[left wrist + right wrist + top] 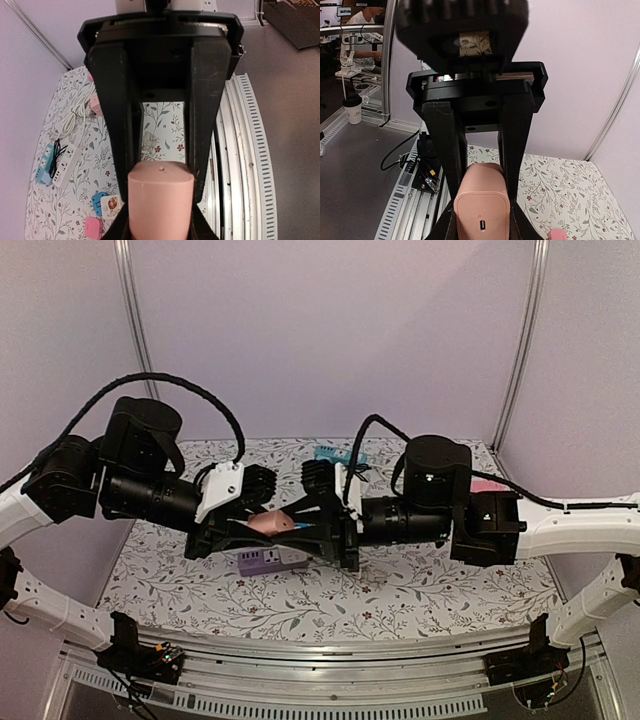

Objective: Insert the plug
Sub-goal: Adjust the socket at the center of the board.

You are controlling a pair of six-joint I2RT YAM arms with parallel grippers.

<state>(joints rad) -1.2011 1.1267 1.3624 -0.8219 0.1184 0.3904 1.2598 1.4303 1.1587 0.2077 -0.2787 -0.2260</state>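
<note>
The pink plug hangs in mid-air above the table's middle, held from both ends. My left gripper comes from the left and is shut on the plug. My right gripper comes from the right. Its fingers press on both sides of the plug, whose face with a small port is turned to the right wrist camera. The two grippers overlap end to end around it. A purple power strip lies flat on the table just below them.
A white and blue power strip with a black cable lies at the back of the table, with a white cord beside it. Small pink and blue adapters lie on the floral cloth. A pink block sits at the far right.
</note>
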